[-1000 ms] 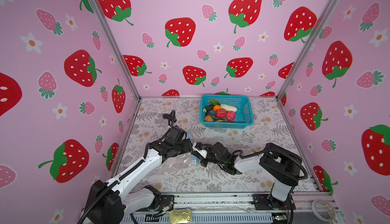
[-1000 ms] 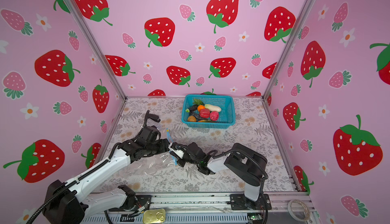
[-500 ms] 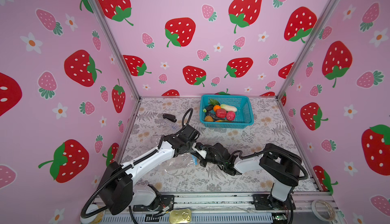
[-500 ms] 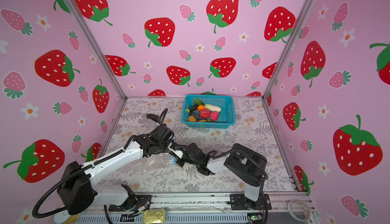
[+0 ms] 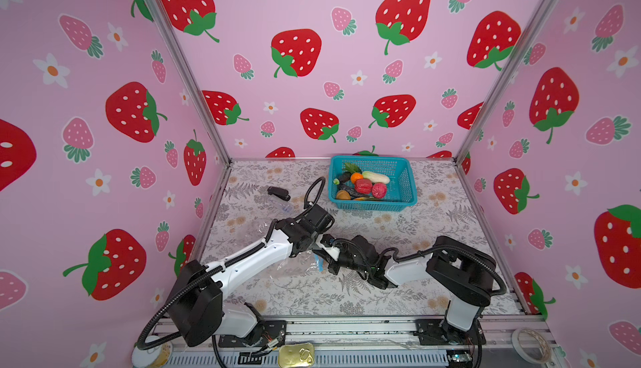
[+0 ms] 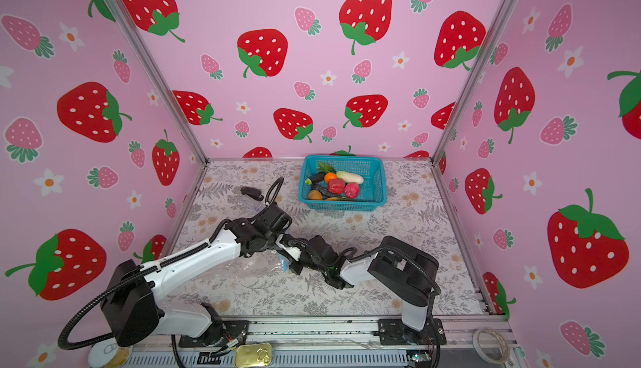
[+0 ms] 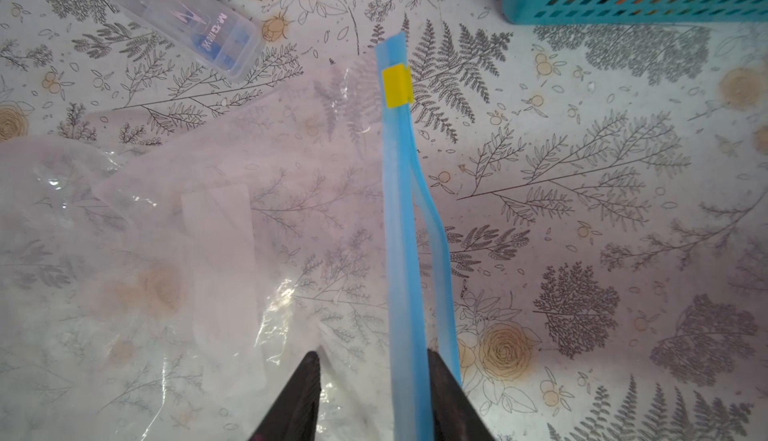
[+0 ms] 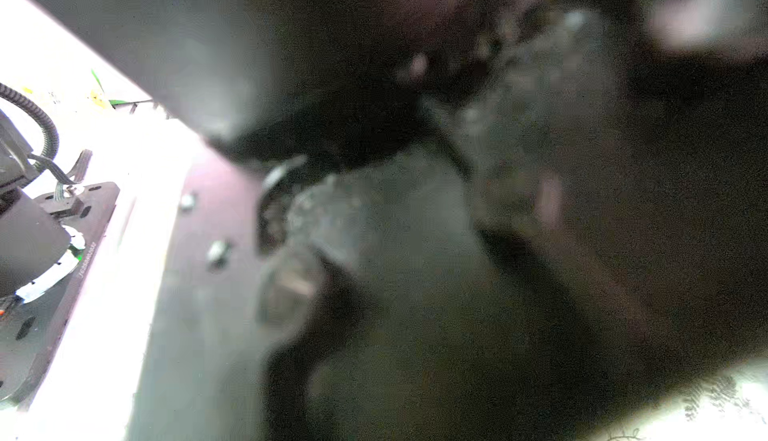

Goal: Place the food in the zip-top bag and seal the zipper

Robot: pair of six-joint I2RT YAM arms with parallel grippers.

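Blue zipper [image 7: 399,210] strip of the zip-top bag [image 7: 199,231] runs straight between the left gripper's [image 7: 372,353] two dark fingers [image 7: 299,401], which stand apart. The strip lies against the finger on the bare-cloth side. The other finger hangs over the crinkled clear film, with a plain gap between it and the strip. A yellow slider tab [image 7: 398,86] sits near the strip's far end, toward the teal basket [image 7: 623,2].

In both top views the bag lies on the floral cloth [image 5: 399,231] just below and left of the frame's centre, under the two wrists. The right gripper [image 5: 325,264] meets the strip's near end there. Its jaws are closed, but its own body hides whether they pinch the strip, and the right wrist view is a dark blur.

All the food [image 5: 362,186] lies in the basket, above and right of centre at the back of the table, well apart from the bag. A clear plastic case [image 7: 187,32] lies near the bag's far corner.
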